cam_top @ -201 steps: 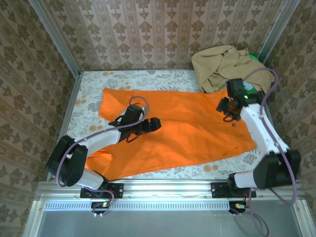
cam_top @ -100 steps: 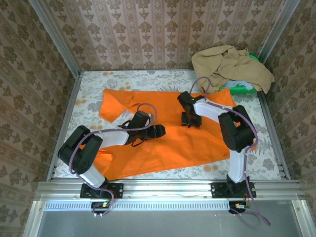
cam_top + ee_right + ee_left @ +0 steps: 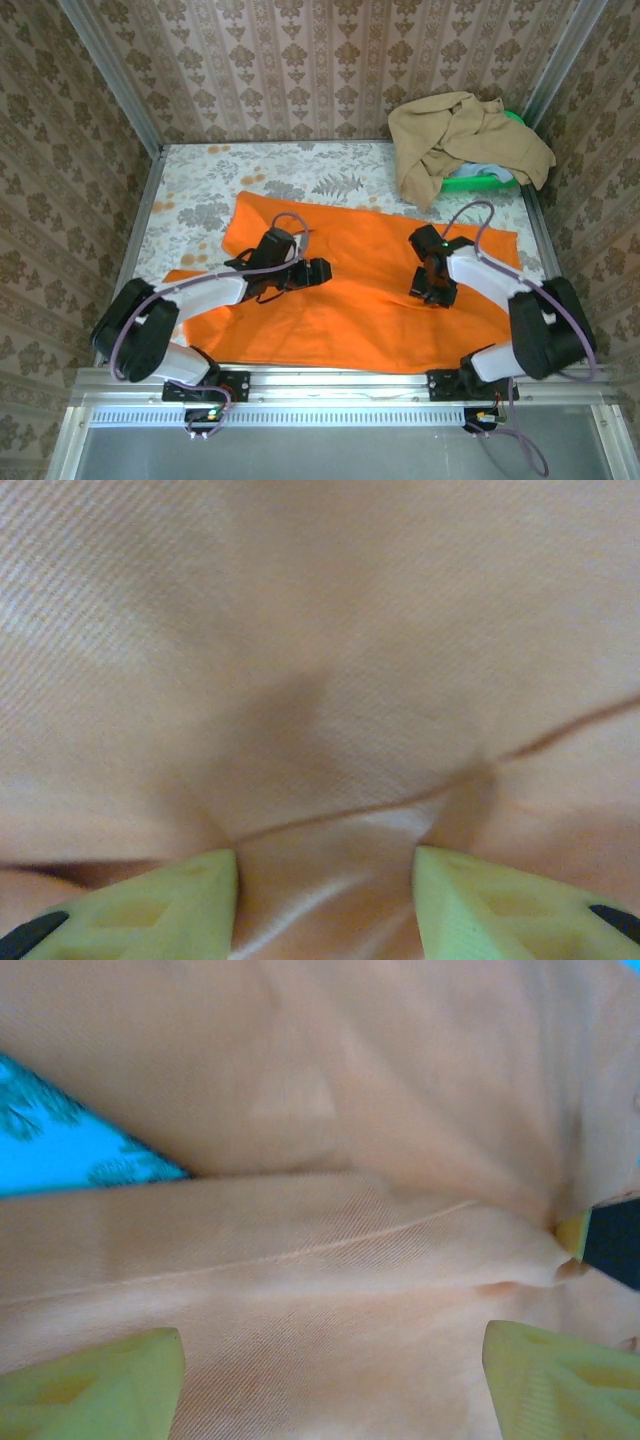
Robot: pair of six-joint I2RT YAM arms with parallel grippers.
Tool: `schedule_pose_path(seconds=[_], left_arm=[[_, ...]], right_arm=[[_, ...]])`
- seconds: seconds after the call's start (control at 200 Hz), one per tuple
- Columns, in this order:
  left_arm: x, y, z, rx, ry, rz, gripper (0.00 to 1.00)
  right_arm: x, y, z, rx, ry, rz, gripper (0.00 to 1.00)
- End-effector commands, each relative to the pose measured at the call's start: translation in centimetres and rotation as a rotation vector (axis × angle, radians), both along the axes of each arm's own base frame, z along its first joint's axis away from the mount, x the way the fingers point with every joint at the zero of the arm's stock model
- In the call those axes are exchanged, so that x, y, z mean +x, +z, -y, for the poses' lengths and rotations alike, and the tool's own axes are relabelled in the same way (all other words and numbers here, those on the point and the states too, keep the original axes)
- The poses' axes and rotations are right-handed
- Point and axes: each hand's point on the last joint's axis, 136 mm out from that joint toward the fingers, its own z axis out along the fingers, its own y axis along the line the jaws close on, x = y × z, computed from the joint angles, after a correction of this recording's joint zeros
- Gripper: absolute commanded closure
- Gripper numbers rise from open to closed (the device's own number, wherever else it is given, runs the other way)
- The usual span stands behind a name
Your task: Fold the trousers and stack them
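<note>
One pair of orange trousers (image 3: 370,310) lies spread flat across the near half of the bench (image 3: 200,180), its two legs side by side. The right arm is down at it, the left hovers above it. The left pincer (image 3: 318,270) stands wide over a long fold of the cloth, its fingers (image 3: 100,1385) well apart. The right pincer (image 3: 430,292) is about half-wide, a pucker of cloth bunched between its fingers (image 3: 150,905); whether it grips, I cannot tell. One tan garment (image 3: 460,130) is heaped over one green basket (image 3: 470,182) at the far right corner.
</note>
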Motion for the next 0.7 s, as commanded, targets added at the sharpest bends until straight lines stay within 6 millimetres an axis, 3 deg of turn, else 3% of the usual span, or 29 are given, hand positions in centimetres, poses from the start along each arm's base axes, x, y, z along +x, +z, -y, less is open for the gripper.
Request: schedule_pose_path(seconds=[0.0, 0.15, 0.205, 0.275, 0.345, 0.485, 0.59, 0.695], left_arm=[[3.0, 4.2, -3.1, 0.066, 0.052, 0.09, 0.2], [8.3, 8.1, -9.1, 0.348, 0.152, 0.215, 0.21], [9.9, 8.6, -9.6, 0.441, 0.117, 0.223, 0.23], [11.4, 7.1, -9.4, 0.539, 0.047, 0.186, 0.32], [12.4, 5.1, -9.6, 0.646, 0.003, 0.15, 0.43], [13.6, 1.3, -10.0, 0.841, -0.082, 0.1, 0.48], [15.0, 0.6, -8.5, 0.844, -0.116, 0.1, 0.46], [17.1, 1.1, -7.9, 0.899, -0.109, 0.145, 0.45]], right_arm=[[-0.2, 2.2, 2.4, -0.062, -0.039, 0.025, 0.49], [5.1, 8.1, 1.0, -0.053, 0.04, 0.212, 0.48], [6.7, 9.6, 0.2, -0.031, 0.058, 0.271, 0.48], [8.4, 10.6, -1.4, 0.039, 0.073, 0.327, 0.48], [9.4, 10.7, -2.7, 0.094, 0.09, 0.363, 0.48], [9.8, 9.5, -4.0, 0.166, 0.104, 0.401, 0.48], [9.4, 7.7, -4.4, 0.19, 0.116, 0.387, 0.49], [8.7, 6.2, -4.4, 0.193, 0.131, 0.363, 0.49]])
